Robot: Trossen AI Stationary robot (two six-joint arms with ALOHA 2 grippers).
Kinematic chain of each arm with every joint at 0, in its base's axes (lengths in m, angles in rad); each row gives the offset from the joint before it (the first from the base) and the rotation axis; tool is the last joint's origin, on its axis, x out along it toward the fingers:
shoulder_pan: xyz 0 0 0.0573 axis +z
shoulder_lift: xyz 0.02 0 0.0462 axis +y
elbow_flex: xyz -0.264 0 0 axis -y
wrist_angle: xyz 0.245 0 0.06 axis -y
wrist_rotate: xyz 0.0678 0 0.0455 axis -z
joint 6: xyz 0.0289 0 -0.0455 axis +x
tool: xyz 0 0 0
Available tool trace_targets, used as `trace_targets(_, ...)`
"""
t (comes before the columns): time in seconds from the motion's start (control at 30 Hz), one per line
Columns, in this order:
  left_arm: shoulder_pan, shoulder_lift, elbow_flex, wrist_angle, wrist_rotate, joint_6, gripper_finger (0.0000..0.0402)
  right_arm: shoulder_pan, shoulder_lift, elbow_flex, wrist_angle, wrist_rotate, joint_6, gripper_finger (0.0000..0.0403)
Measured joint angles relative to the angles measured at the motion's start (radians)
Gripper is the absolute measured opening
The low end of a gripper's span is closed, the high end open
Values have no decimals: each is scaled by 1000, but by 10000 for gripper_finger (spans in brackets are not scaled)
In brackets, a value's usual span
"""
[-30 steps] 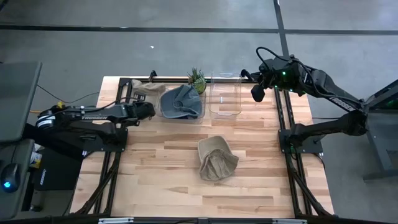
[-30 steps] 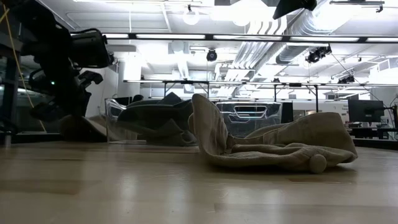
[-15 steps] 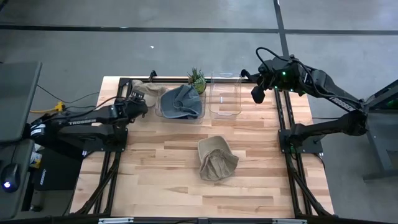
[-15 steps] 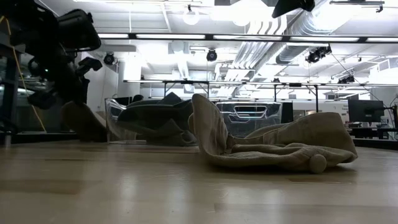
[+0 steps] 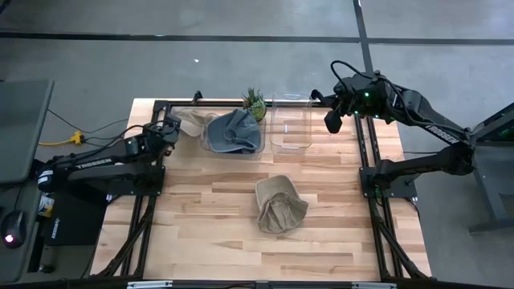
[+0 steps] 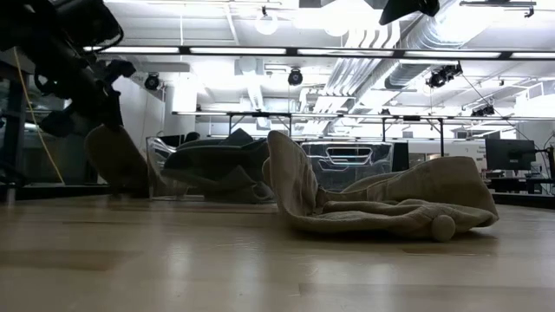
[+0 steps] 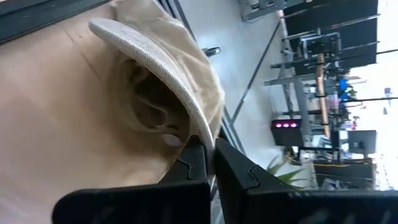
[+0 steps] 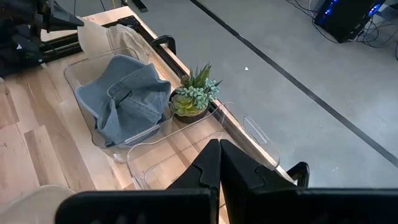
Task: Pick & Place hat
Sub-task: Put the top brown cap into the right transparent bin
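- The clear bin with the grey-blue hat inside stands at the far side of the wooden table; all places below are given from this bin.
- The left gripper is just off the bin's left end, its fingers pinched together on the edge of a tan hat.
- That tan hat hangs from the grip beside the bin's left wall; in the low view it droops down toward the tabletop, and whether its bottom touches the wood cannot be told.
- In the left wrist view the tan hat shows its brim and hollow inside.
- A second tan hat lies crumpled on the table, well in front of the bin and a little to its right.
- A small potted succulent stands at the bin's far right corner.
- An empty clear bin sits just to the right of the first one.
- The right gripper hangs in the air beyond that second bin, on its right side, fingers pressed together with nothing between them.
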Motion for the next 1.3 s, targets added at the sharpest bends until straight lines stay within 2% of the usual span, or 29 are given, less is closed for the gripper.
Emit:
trace_targets(0.33, 0, -124, 1, 17, -2, 116, 0, 0, 0, 0, 0, -43, 2, 1)
trace_targets(0.6, 0, -181, 7, 116, -4, 271, 0, 0, 0, 0, 0, -44, 2, 1)
trace_targets(0.9, 0, -183, 121, 110, 25, 444, 0, 0, 0, 0, 0, -70, -6, 1)
trace_targets(1.1, 0, -183, 222, 126, 128, 633, 0, 0, 0, 0, 0, -81, -38, 1)
trace_targets(1.3, 0, -174, 289, 183, 308, 825, 0, 0, 0, 0, 0, -89, -80, 1)
